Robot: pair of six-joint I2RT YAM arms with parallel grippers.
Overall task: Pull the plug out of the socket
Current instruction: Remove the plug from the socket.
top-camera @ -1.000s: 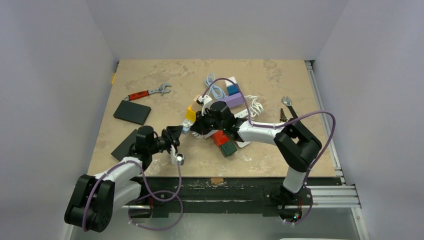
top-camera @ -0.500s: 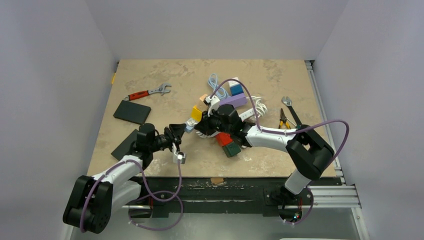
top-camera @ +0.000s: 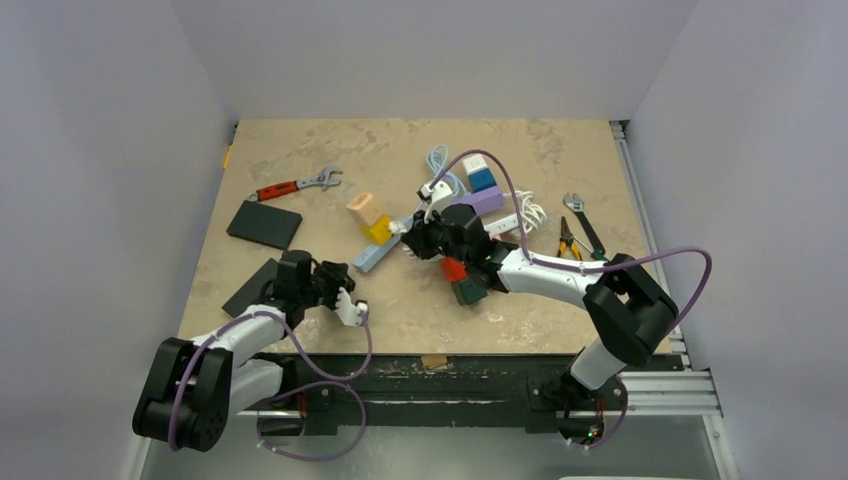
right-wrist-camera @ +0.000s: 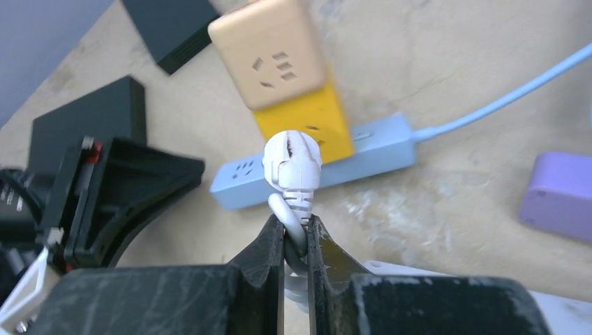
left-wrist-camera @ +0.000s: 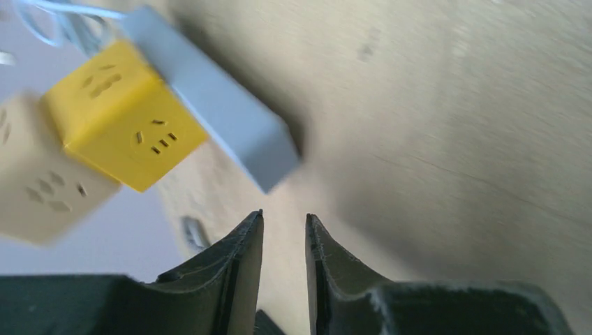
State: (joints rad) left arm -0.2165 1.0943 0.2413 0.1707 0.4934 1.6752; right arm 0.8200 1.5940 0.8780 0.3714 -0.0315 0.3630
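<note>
Over the last sec. the left gripper (top-camera: 338,287) has backed off toward its own base and no longer braces the near end of the blue power strip (top-camera: 372,258). In the left wrist view its fingers are all but closed, w/ only a thin slit btwn them and nothing in it. The strip and the yellow cube (left-wrist-camera: 115,112) sit ahead of it, apart. Meanwhile the strip has swung round. It now lies diagonally on the table (top-camera: 300,150), w/ the yellow cube and the peach cube (top-camera: 360,207) trailing off to the far left, while the right gripper (right-wrist-camera: 295,227) has drawn slightly right. That gripper is clenched on the white plug (right-wrist-camera: 293,167), pinching it at the ribbed neck where the cord leaves, head pointing out toward the strip. From above there seems to be a small gap btwn plug and yellow cube, so the plug is prob. out of its socket and the task is essentially done. The prongs are hidden behind the plug head in the right wrist view, though, so separation can't be confirmed outright. If it's still seated, w/o the left brace any further pull would just drag the strip along.
</note>
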